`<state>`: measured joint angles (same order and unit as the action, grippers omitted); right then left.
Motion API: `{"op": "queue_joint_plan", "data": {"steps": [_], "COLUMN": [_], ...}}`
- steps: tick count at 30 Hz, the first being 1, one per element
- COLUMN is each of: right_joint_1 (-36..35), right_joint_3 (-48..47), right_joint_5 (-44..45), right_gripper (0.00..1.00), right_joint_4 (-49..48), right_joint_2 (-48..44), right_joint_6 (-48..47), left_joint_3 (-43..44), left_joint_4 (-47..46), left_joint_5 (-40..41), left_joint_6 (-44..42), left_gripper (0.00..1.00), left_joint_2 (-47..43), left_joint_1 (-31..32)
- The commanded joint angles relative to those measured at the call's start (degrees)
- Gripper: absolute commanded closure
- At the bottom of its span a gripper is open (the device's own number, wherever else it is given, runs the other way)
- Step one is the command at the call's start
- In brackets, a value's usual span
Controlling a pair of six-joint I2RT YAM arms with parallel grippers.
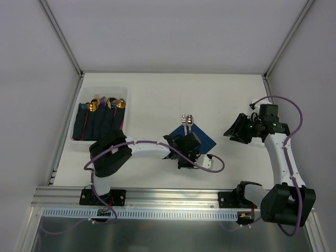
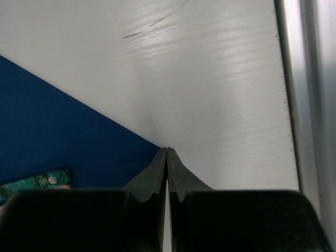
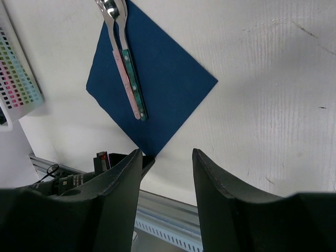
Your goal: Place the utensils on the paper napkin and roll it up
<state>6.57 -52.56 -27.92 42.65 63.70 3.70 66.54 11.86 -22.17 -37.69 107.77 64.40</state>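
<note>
**— Where does everything lie?**
— On the white desk (image 1: 157, 94). The paper napkin (image 3: 168, 79) sits flat near the middle, turned like a diamond. The utensils (image 3: 126, 68), two of them, lie side by side along its diagonal, with their handles on the paper and their shiny heads poking past the far corner.

**— And your tools?**
— My left tool (image 2: 167, 152) is pinched fully together right at the napkin's near corner. I cannot tell whether any paper is caught between the tips. My right tool (image 3: 167, 155) hangs half-wide and empty, well apart to the right.

**— How will the sheet behave?**
— I judge it light, limp and easy to tear or crease. The corner looks like the place to take hold, so I can fold it over the handles. The utensils look stiff and slick, so they may slide or roll apart unless the wrap is snug.
</note>
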Motion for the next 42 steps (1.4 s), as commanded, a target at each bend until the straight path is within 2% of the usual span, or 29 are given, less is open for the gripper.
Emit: {"op": "queue_joint_plan", "data": {"steps": [1, 7, 11, 22, 31, 35, 39, 42], "right_joint_1": [0.64, 0.55, 0.55, 0.55, 0.29, -0.24, -1.64, -3.57], "right_joint_3": [0.52, 0.52, 0.79, 2.02, 6.75, 9.83, 13.26, 15.28], "right_joint_5": [-1.61, -1.96, -2.05, -1.87, -3.10, -5.12, -6.62, -7.14], "right_gripper": [0.54, 0.54, 0.54, 0.54, 0.54, 0.59, 0.72, 0.77], "right_joint_4": [-0.47, -0.47, -0.47, -0.47, -1.87, -4.24, -7.49, -10.21], "right_joint_2": [-0.86, -0.33, 0.02, 0.37, -0.59, -1.47, -2.26, -2.27], "right_joint_6": [-1.16, -1.24, -1.33, -1.16, -0.28, 1.39, 4.37, 6.92], "left_joint_3": [-1.15, -0.36, 3.23, 9.57, 14.31, 15.72, 16.51, 16.95], "left_joint_4": [2.82, 3.87, 5.89, 8.00, 8.09, 8.18, 8.18, 8.18], "left_joint_5": [-3.31, -3.67, -4.89, -7.71, -7.97, -7.97, -8.06, -8.15], "left_joint_6": [5.69, 9.74, 10.71, 9.13, 8.16, 7.99, 8.16, 8.60], "left_gripper": [1.00, 1.00, 1.00, 1.00, 1.00, 1.00, 1.00, 1.00], "left_joint_2": [-3.17, -4.93, -4.32, -1.07, 2.80, 4.47, 6.31, 7.02], "left_joint_1": [1.43, 1.43, 0.20, -5.33, -10.25, -11.67, -12.72, -13.60]}}
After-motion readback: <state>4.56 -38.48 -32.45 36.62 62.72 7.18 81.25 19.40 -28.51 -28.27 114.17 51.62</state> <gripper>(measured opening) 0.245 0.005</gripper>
